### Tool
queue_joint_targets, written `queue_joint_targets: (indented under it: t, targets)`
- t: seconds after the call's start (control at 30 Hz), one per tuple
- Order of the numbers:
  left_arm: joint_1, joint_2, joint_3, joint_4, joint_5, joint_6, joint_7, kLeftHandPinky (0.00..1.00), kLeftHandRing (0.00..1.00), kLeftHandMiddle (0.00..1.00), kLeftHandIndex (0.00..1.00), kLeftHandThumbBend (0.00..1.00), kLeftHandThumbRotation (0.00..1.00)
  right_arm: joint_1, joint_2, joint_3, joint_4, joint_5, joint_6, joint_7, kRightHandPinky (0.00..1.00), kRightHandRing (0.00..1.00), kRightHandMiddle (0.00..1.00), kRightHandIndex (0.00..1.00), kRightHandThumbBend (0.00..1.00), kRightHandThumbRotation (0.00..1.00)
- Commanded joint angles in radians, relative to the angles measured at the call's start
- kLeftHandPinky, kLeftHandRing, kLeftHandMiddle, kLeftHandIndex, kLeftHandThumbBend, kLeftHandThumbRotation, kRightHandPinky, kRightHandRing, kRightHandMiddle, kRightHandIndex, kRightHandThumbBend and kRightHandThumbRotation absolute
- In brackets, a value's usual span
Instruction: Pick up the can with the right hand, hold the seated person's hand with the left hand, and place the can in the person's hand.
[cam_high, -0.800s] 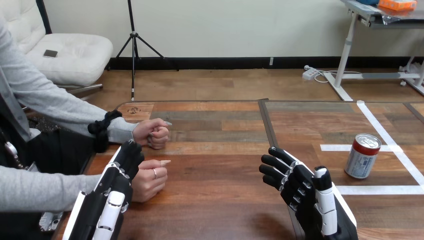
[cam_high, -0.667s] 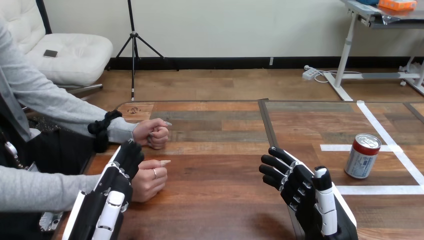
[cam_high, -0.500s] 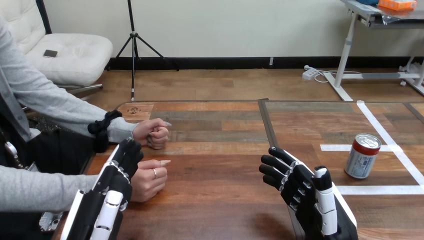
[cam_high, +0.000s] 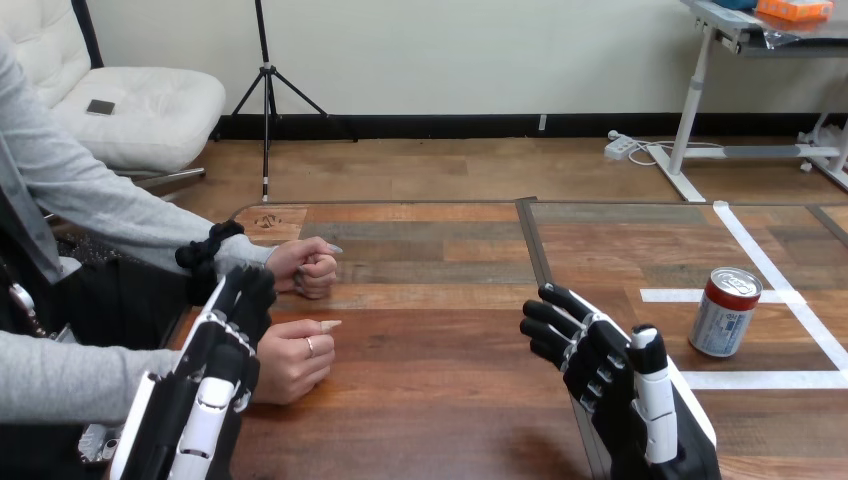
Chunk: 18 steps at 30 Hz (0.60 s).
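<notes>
Can (cam_high: 727, 312) stands upright, right of the right hand (cam_high: 600, 362), which is spread open and empty; left hand (cam_high: 232, 325), loosely open and empty, sits just beside the person's nearer hand (cam_high: 297, 362).

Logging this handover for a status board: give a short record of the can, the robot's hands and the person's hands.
can: upright on table, untouched
right hand: open, left of can, apart
left hand: open, beside person's near hand, no grasp seen
person's far hand: fist on table
progress: nothing picked up yet
</notes>
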Motion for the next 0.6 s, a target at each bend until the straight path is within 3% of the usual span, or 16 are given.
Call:
queue_joint_targets:
  t: [0.0,0.33,0.57]
  targets:
    - [-0.018,-0.019,-0.007,-0.071,-0.007,-0.029,-0.008,1.0,0.98,0.95,0.94,0.42,0.79,-0.024,-0.015,-0.015,-0.072,0.007,0.002,-0.012,0.92,0.87,0.86,0.86,0.78,1.0]
    - [-0.029,-0.022,-0.004,-0.077,-0.02,-0.055,-0.022,1.0,0.99,0.95,0.93,0.37,0.81,-0.019,-0.025,-0.014,-0.094,0.0,0.023,-0.022,0.91,0.87,0.86,0.86,0.8,1.0]
    - [0.003,-0.007,-0.011,-0.157,-0.005,-0.015,0.008,1.0,0.97,0.94,0.92,0.38,0.83,-0.03,-0.027,-0.016,-0.089,0.003,0.017,-0.019,0.9,0.87,0.86,0.87,0.81,1.0]
